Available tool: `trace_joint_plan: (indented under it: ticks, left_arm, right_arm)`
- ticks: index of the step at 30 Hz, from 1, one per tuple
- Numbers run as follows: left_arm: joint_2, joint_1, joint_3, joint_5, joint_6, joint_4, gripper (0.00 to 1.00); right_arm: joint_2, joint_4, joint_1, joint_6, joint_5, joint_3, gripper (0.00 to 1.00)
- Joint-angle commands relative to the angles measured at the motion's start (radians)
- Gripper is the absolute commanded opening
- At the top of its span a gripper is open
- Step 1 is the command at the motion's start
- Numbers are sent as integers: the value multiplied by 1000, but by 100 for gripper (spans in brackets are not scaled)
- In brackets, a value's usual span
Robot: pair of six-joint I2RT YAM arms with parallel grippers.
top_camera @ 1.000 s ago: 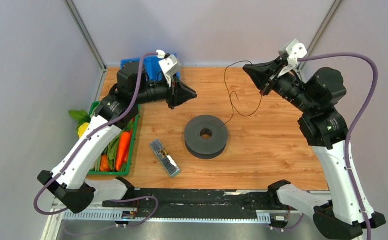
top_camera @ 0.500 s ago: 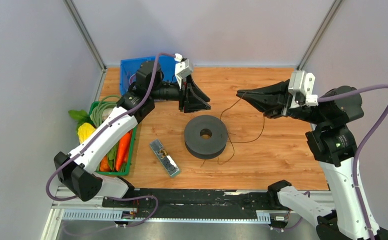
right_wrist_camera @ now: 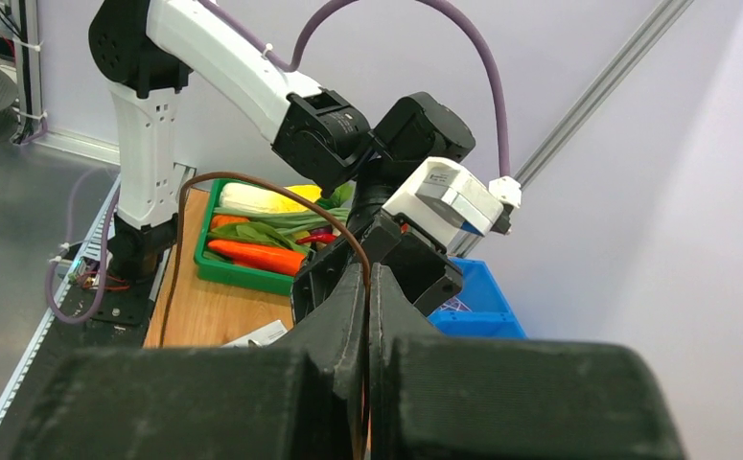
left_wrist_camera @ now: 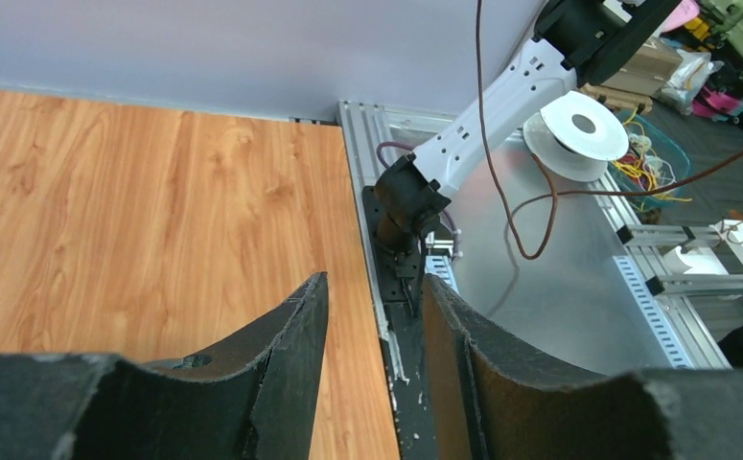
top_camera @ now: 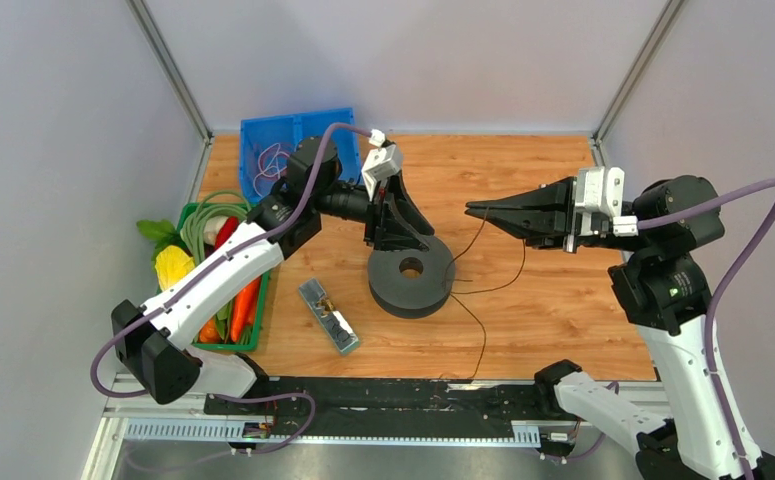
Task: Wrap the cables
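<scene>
Pale grey walls (top_camera: 413,60) enclose the wooden table (top_camera: 563,320) on three sides.

Bright, even, diffuse light falls from above; the spool (top_camera: 433,290) casts only a faint, soft shadow on the wooden table (top_camera: 543,310). The overhead view is sharp. Both wrist views blur the near black fingers (left_wrist_camera: 281,383), yet the thin cable (right_wrist_camera: 252,180) reads crisp.

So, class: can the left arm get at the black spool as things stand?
Probably yes. The left gripper is open, well above the height of the spool, with nothing between them; the thin wire runs off the other side, pinched in the right gripper.
</scene>
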Motion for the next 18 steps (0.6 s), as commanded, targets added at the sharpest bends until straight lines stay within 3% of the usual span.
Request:
trace_joint_plan:
  ticks: [1,10,18]
  left_arm:
    - [-33,-26,-6,-7,-10,56,49]
    - [-53,-60,-64,-28,31,39,49]
    - [-79,-62,-103,-4,-1,129,49]
  right_arm:
    - [-4,25,13,-40,4,-5,0]
    - [2,22,32,-52,53,-5,0]
    - [-1,7,41,-65,70,-8,0]
